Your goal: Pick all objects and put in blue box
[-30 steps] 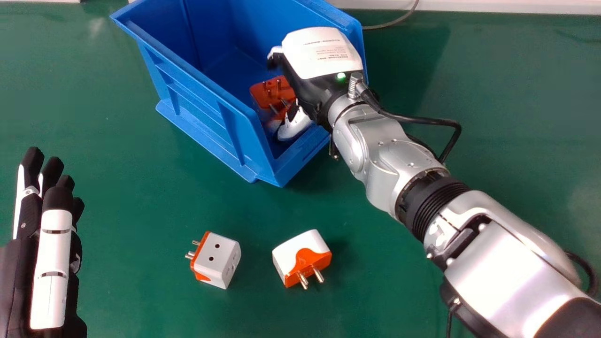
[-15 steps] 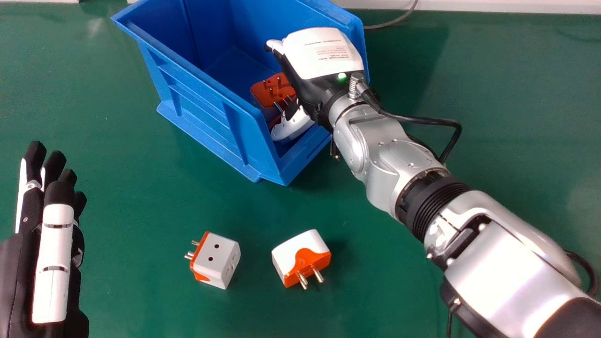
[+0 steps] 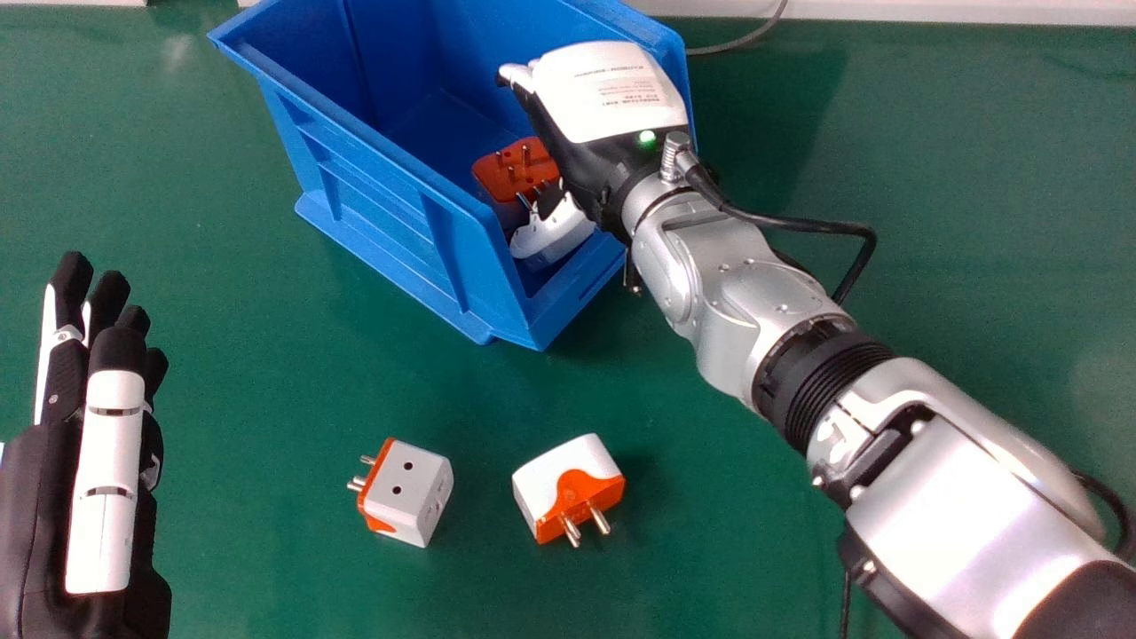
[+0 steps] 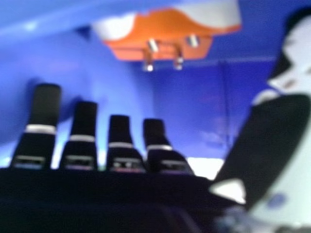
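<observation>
**While the left hand [image 3: 111, 479] is open off to one side, the right hand [image 3: 577, 146] is open at the blue box [image 3: 382, 177]**

Although plugs are close by it in the box, the right hand has its fingers extended and grips nothing. In the head view it is over the box's right side; in the right hand view its fingers are straight, with blue walls around them and its thumb standing apart.

Inside the box, the orange-topped plug [image 3: 513, 169] has its metal pins pointing up. Just beside it, toward the box's near end, is a white plug [image 3: 552, 235], partly hidden by the hand.

Two more plugs are outside the box, on the green table [image 3: 293, 390], nearer the robot. The cube-shaped plug [image 3: 408, 493] is on the left, its pins pointing left and two round holes in its upper face. The wide plug [image 3: 568, 488] is to its right, well apart from it, white and orange, with its pins pointing toward the robot.

The left hand is at the view's left edge, its fingers extended forward. A thin cable [image 3: 741, 40] runs behind the box, on its right.
</observation>
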`<move>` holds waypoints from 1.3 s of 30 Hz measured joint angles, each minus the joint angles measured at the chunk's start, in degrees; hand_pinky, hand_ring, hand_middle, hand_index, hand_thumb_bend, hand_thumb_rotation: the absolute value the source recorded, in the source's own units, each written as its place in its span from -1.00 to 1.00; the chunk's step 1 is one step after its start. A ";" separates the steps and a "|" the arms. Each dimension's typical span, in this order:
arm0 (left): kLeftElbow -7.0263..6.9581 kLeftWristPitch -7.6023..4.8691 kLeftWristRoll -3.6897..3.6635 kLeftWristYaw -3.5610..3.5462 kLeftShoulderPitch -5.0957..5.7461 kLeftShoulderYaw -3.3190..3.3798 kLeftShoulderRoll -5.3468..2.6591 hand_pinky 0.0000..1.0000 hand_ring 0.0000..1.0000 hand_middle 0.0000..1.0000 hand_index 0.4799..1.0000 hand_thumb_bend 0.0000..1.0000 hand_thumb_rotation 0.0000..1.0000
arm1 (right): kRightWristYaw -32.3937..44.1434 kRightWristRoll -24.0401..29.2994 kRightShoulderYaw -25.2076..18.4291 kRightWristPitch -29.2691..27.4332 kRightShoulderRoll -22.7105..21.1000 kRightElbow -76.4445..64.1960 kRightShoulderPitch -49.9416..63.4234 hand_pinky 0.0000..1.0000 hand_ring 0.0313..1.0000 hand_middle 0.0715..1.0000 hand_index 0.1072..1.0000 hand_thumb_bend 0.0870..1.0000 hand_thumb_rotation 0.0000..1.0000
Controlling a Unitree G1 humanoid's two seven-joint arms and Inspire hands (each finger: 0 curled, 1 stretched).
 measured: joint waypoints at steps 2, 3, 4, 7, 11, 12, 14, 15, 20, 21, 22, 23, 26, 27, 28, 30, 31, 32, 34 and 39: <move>0.03 0.37 0.43 0.24 -0.57 -0.02 0.00 1.00 1.00 1.00 1.00 -0.13 1.00 | -1.02 -0.03 0.01 -0.57 -0.38 -1.03 0.00 0.43 0.68 0.76 0.71 0.33 -0.56; 0.10 0.49 0.78 0.30 -0.87 -0.02 0.01 1.00 1.00 1.00 1.00 -0.11 1.00 | -1.81 -0.16 0.05 -1.05 -0.68 -1.56 0.00 0.42 0.67 0.75 0.69 0.35 -0.62; 0.12 0.50 0.87 0.31 -1.09 -0.04 0.02 1.00 1.00 1.00 1.00 -0.10 1.00 | -2.52 -0.50 0.11 -1.29 -0.92 -2.16 0.00 0.41 0.66 0.75 0.69 0.36 -0.64; 0.49 0.60 1.30 0.37 -2.12 -0.05 0.09 1.00 1.00 1.00 1.00 -0.07 1.00 | -4.31 -1.46 0.22 -2.31 -1.85 -4.33 0.02 0.40 0.65 0.74 0.68 0.35 -0.70; 2.38 0.55 1.21 -0.14 -3.89 -0.08 0.18 1.00 1.00 1.00 1.00 -0.10 1.00 | -4.48 -1.76 0.10 -2.48 -3.13 -8.99 0.33 0.42 0.67 0.75 0.70 0.29 -0.76; 2.76 0.55 1.21 -0.28 -4.41 -0.21 0.20 1.00 1.00 1.00 1.00 -0.10 1.00 | -4.54 -1.79 -0.12 -2.43 -3.54 -10.60 0.70 0.42 0.67 0.75 0.70 0.29 -0.76; 3.07 0.57 1.22 -0.26 -5.33 -0.37 0.21 1.00 1.00 1.00 1.00 -0.08 1.00 | -4.82 -2.00 -0.32 -2.39 -4.40 -13.87 1.61 0.44 0.67 0.74 0.70 0.26 -0.82; 3.14 0.61 1.26 -0.18 -5.82 -0.48 0.21 1.00 1.00 1.00 1.00 -0.06 1.00 | -4.97 -2.26 -0.34 -2.42 -4.96 -15.30 2.03 0.44 0.67 0.74 0.69 0.25 -0.84; 5.67 0.18 3.28 -0.27 -8.84 -0.89 1.39 1.00 1.00 1.00 1.00 0.07 1.00 | -6.02 -4.33 -0.87 -2.66 -8.91 -24.21 5.53 0.37 0.65 0.71 0.64 0.17 -0.93; 6.11 0.18 3.61 -0.19 -9.34 -0.91 1.42 1.00 1.00 1.00 1.00 0.07 1.00 | -6.12 -4.40 -0.98 -2.86 -9.62 -25.56 6.13 0.37 0.65 0.71 0.64 0.17 -0.93; 6.48 0.19 3.76 -0.06 -9.84 -0.96 1.42 1.00 1.00 1.00 1.00 0.09 1.00 | -6.12 -4.46 -1.21 -2.97 -10.25 -26.90 6.72 0.36 0.66 0.71 0.63 0.16 -0.94; 6.66 0.23 4.04 0.18 -10.28 -1.06 1.39 1.00 1.00 1.00 1.00 0.09 1.00 | -6.10 -4.66 -1.49 -3.01 -11.07 -28.60 7.47 0.35 0.65 0.71 0.63 0.15 -0.95; 6.70 0.64 4.20 1.18 -11.21 -1.73 1.13 1.00 0.99 0.99 1.00 0.11 1.00 | -5.75 -5.56 -2.83 -3.09 -13.54 -34.56 10.16 0.35 0.65 0.70 0.63 0.13 -0.98; 6.70 0.82 4.21 1.40 -11.26 -1.99 1.09 1.00 0.99 0.99 1.00 0.12 1.00 | -5.45 -5.57 -3.40 -2.98 -14.17 -36.68 11.17 0.36 0.65 0.70 0.63 0.12 -0.98; 6.71 1.05 4.23 1.68 -11.29 -2.21 1.04 1.00 0.98 0.99 1.00 0.12 1.00 | -5.05 -5.62 -4.02 -2.81 -14.83 -39.08 12.36 0.36 0.65 0.70 0.63 0.11 -0.99; 6.70 1.43 4.31 2.28 -11.45 -2.60 0.88 1.00 0.98 0.99 1.00 0.13 1.00 | -3.83 -6.17 -5.03 -2.29 -16.18 -43.92 14.77 0.36 0.65 0.70 0.62 0.11 -0.99; 6.70 1.58 4.35 2.44 -11.52 -2.74 0.78 1.00 0.98 0.99 1.00 0.13 1.00 | -3.19 -6.32 -5.65 -2.13 -16.71 -46.03 15.95 0.36 0.65 0.70 0.62 0.11 -0.99; 6.73 1.63 4.36 2.57 -11.56 -2.94 0.69 1.00 0.98 0.99 1.00 0.14 1.00 | -2.44 -6.34 -6.34 -1.78 -17.36 -48.61 17.49 0.36 0.65 0.69 0.61 0.12 -0.99; 6.81 1.59 4.36 2.64 -11.54 -3.26 0.46 1.00 0.99 0.99 1.00 0.18 1.00 | -0.76 -6.36 -8.24 -0.83 -18.53 -54.75 21.38 0.32 0.63 0.66 0.59 0.20 -0.99; 7.38 0.10 4.78 2.59 -11.03 -3.78 -0.13 1.00 1.00 1.00 1.00 0.20 1.00 | 2.12 -7.33 -12.22 0.82 -21.35 -68.56 31.13 0.23 0.55 0.60 0.52 0.30 -1.00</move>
